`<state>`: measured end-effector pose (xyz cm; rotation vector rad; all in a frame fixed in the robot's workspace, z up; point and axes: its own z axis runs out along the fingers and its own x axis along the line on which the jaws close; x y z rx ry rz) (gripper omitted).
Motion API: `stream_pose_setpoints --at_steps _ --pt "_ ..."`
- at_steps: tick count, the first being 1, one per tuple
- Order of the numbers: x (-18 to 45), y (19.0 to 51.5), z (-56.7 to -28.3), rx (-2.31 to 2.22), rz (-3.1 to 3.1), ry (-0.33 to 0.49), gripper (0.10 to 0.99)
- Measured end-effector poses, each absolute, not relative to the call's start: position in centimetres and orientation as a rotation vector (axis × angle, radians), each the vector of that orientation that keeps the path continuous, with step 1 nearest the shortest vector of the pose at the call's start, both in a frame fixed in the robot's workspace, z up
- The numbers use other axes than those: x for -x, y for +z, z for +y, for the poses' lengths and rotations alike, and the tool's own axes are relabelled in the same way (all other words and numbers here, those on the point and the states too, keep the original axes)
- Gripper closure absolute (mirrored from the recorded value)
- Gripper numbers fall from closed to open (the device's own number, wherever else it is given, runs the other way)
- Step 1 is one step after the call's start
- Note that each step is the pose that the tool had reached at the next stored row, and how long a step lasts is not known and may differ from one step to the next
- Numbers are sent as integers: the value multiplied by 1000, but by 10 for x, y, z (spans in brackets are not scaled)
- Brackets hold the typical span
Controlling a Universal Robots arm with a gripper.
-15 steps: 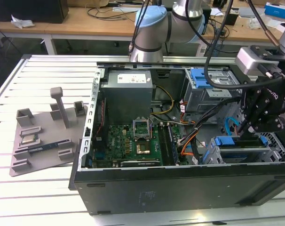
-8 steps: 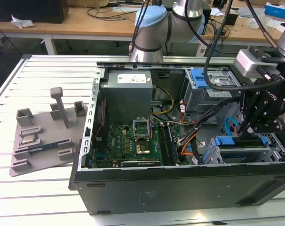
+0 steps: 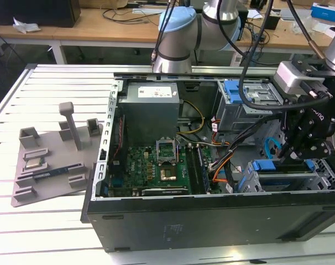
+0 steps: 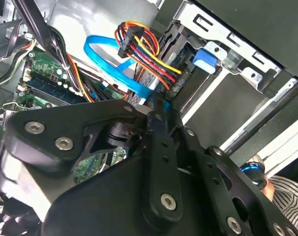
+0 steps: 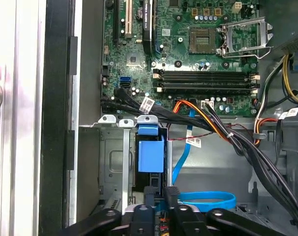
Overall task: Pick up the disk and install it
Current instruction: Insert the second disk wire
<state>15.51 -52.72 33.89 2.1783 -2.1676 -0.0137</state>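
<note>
The disk [image 5: 151,155] stands on edge in a slot of the grey metal drive cage [image 5: 112,162], its blue carrier bracket facing the motherboard. In the exterior view the disk's blue end [image 3: 264,165] sits at the case's front right corner. My gripper [image 5: 159,196] is directly over it, black fingers [image 5: 171,194] drawn nearly shut, not around the disk's thin sides. From the exterior view the gripper [image 3: 297,152] hangs low over the cage [image 3: 322,176], tips hidden. A sliver of blue shows at the gripper [image 4: 156,110] in the second wrist view.
Cable bundles [image 5: 213,123] and a blue data cable loop [image 5: 208,199] run close beside the cage. The motherboard [image 3: 156,165] and power supply [image 3: 151,107] fill the open case. A second cage with a blue latch [image 4: 205,59] is nearby. A grey tray [image 3: 51,160] lies at the exterior view's left.
</note>
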Motion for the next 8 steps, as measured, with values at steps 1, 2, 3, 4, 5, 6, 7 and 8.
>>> stream_pose_setpoints --at_steps 1,2,3,4,5,6,7,8 --pt "-155 339 -527 -2178 -2167 -12 851" --pt "-155 345 -527 -2176 -2166 -9 851" --pt "-155 351 -526 -2176 -2166 -9 851" --pt "-155 355 -524 -2175 -2165 -8 851" --pt "-155 358 -523 -2175 -2165 -6 851" --pt "-155 362 -522 -2173 -2163 -4 851" --pt "-155 366 -521 -2173 -2163 -2 851" --pt "-155 370 -521 -2172 -2162 -1 929"
